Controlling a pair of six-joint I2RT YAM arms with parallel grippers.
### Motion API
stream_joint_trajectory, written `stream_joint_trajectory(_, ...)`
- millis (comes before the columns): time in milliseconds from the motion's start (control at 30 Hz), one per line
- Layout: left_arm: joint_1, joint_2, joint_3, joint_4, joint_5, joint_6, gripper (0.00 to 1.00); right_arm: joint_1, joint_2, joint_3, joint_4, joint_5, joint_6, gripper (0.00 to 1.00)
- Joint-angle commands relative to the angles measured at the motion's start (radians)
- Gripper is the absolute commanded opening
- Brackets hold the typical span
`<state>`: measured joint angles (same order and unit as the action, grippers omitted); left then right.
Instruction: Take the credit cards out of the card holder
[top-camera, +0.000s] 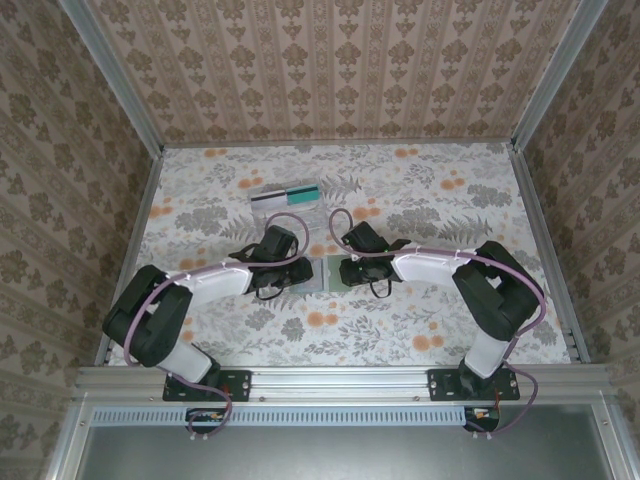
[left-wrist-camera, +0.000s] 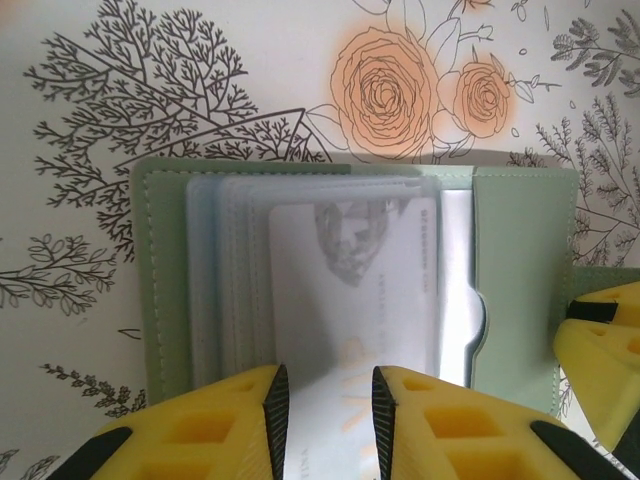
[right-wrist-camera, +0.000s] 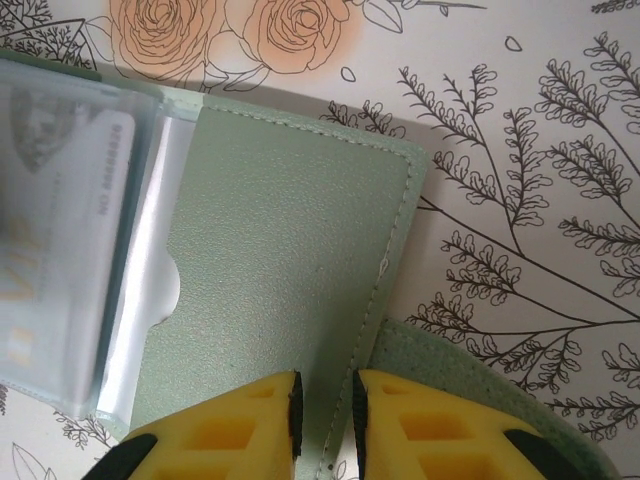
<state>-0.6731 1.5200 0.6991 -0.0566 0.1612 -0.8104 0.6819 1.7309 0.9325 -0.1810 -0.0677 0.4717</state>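
The green card holder (top-camera: 322, 275) lies open on the flowered table between both arms. In the left wrist view its green cover (left-wrist-camera: 520, 270) frames clear sleeves with a white credit card (left-wrist-camera: 350, 290) inside. My left gripper (left-wrist-camera: 330, 385) sits over the card's near end, jaws a narrow gap apart, the flat card running under them. My right gripper (right-wrist-camera: 326, 390) is over the stitched right edge of the holder (right-wrist-camera: 290, 240), jaws slightly apart with the edge between them. The card (right-wrist-camera: 50, 230) shows at the left there. From above, the left gripper (top-camera: 290, 265) and right gripper (top-camera: 345, 268) nearly meet.
A flat clear item with teal and black bands (top-camera: 285, 195) lies behind the grippers toward the back. A rougher green flap (right-wrist-camera: 480, 380) sticks out under the holder's right edge. Patterned walls and metal rails (top-camera: 540, 240) bound the table.
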Motion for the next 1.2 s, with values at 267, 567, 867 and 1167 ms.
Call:
stream_joint_trajectory(267,-0.008,-0.015,0.025,-0.041,-0.028,0.023,0.31,0.005,0.019,0.005,0.009,-0.015,0.017,0.24)
stream_joint_trajectory(567,0.007,-0.012,0.026,-0.053,-0.027,0.050,0.31,0.005,0.018,0.003,0.014,-0.015,0.016,0.24)
stream_joint_trajectory(867,0.004,0.041,0.009,0.004,0.014,0.024,0.31,0.007,0.019,0.002,0.015,-0.018,0.017,0.24)
stream_joint_trajectory(1167,-0.005,0.059,0.007,0.010,0.020,0.009,0.30,0.007,0.011,0.010,0.009,-0.018,0.017,0.24)
